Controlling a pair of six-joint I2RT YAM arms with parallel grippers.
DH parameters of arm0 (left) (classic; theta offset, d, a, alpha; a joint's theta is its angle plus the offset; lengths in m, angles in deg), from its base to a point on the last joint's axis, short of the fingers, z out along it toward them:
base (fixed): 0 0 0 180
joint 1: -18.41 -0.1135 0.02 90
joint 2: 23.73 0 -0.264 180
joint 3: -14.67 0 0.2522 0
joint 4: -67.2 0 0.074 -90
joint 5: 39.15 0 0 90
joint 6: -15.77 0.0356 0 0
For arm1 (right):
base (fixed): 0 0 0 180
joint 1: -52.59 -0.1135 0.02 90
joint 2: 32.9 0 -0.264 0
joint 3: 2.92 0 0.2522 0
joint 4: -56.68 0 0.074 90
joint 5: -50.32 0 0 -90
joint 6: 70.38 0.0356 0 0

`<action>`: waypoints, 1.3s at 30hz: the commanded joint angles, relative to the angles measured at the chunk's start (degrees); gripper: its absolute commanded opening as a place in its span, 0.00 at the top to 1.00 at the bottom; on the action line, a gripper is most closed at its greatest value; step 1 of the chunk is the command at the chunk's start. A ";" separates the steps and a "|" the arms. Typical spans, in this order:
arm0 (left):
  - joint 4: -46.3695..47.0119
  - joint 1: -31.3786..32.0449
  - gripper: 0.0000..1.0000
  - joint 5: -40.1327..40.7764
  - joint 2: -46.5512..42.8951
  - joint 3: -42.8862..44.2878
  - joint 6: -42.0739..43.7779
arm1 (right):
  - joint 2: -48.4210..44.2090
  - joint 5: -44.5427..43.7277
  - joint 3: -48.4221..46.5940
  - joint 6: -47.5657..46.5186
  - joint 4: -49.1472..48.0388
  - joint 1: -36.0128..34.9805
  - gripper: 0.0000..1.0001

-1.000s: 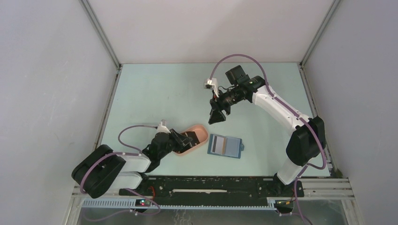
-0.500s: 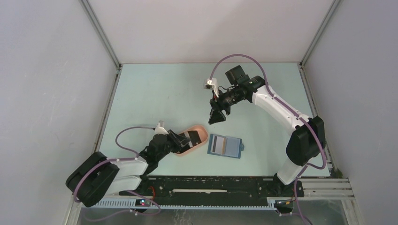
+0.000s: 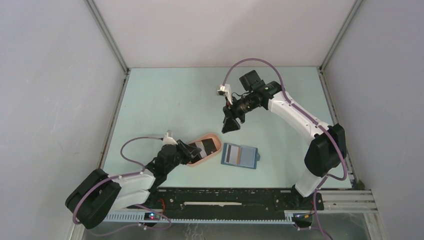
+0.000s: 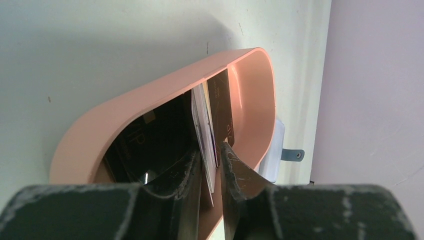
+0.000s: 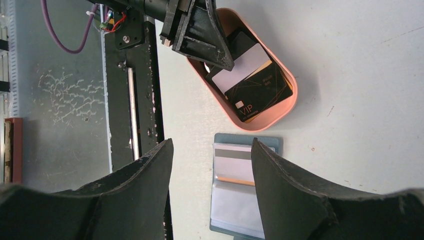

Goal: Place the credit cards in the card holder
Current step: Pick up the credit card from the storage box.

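Note:
My left gripper (image 4: 209, 149) is nearly shut by a pale-faced credit card (image 4: 204, 125), seen edge-on and lying in the pink tray (image 4: 150, 100). From the right wrist view the same card (image 5: 240, 64) lies beside a black VIP card (image 5: 260, 90) in the tray. The blue card holder (image 3: 240, 155) lies open right of the tray, with a dark-striped card (image 5: 232, 155) in its left pocket. My right gripper (image 5: 211, 142) hangs open high above the holder (image 5: 239, 200), holding nothing.
The pink oval tray (image 3: 212, 142) sits near the table's front edge, touching distance from the holder. The black base rail (image 5: 130, 90) runs along the near edge. Grey walls enclose the table on three sides.
The left arm's elbow and base link have dropped toward the near left corner, while its gripper stays at the tray. The right arm has not moved.

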 commanded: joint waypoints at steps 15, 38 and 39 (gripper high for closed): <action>-7.80 -0.35 0.92 4.00 -8.76 -2.17 -0.04 | -0.11 0.63 -0.66 -1.07 0.52 -0.93 0.33; -52.36 -0.30 1.00 9.58 -45.23 7.21 15.65 | -2.61 0.54 -0.37 -4.31 2.48 -1.19 0.33; -53.13 -0.28 1.00 9.21 -46.12 7.76 16.68 | -2.97 0.47 -0.22 -4.83 2.72 -1.19 0.33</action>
